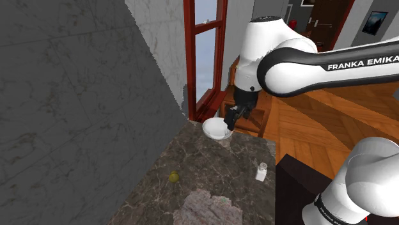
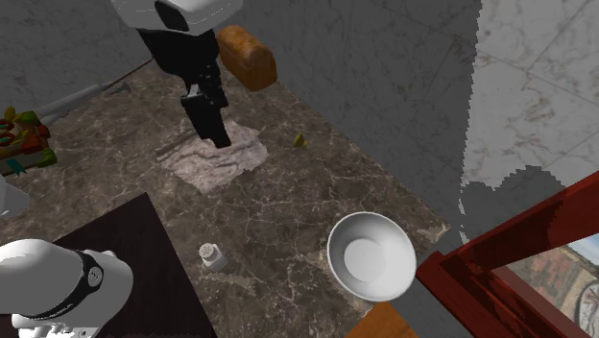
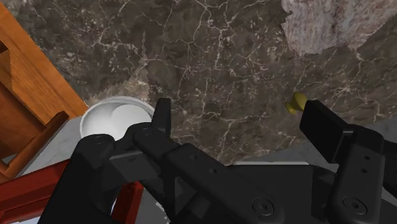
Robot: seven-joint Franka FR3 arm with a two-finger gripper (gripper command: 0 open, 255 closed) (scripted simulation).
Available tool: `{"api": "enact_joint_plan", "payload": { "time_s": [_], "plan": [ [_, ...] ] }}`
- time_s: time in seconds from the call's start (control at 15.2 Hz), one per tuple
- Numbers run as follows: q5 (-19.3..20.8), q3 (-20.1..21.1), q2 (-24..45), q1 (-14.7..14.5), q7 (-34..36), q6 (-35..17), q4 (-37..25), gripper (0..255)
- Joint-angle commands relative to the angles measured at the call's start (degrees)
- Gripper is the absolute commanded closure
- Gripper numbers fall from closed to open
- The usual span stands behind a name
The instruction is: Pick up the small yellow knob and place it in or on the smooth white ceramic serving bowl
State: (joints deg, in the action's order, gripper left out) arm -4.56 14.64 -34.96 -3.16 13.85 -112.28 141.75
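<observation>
The small yellow knob lies on the dark marble counter, close to the grey wall. A white bowl stands upright at the counter's far corner in the shoulder view, near the red window frame. My black gripper hangs well above the counter. In the wrist view the gripper is open, with bare counter between its fingers. The knob shows just beyond the right fingertip, and the bowl beside the left one.
A small white shaker stands near the counter's edge by the dark stand. A pale grey rough patch lies mid-counter. A brown loaf and a colourful object sit farther off. Beyond the bowl the counter ends at the red window frame.
</observation>
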Motion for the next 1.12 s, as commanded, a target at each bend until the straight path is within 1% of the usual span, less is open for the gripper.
{"api": "enact_joint_plan", "payload": {
  "time_s": [0.0, 0.26, 0.53, 0.66, 0.86, 1.06],
  "plan": [
    [0.50, 2.25, 3.31, 0.03, 1.96, -3.76, 0.18, 0],
    [2.80, 7.07, 10.76, 0.56, 6.89, -10.37, -0.75, 0],
    [7.58, 11.95, 19.36, 1.88, 13.21, -16.08, -3.05, 0],
    [11.21, 14.24, 24.10, 2.67, 17.10, -18.39, -4.73, 0],
    [18.35, 16.98, 31.78, 3.44, 23.88, -20.82, -7.99, 0],
    [26.76, 18.02, 39.96, 2.72, 31.17, -21.77, -12.17, 0]
  ]
}}
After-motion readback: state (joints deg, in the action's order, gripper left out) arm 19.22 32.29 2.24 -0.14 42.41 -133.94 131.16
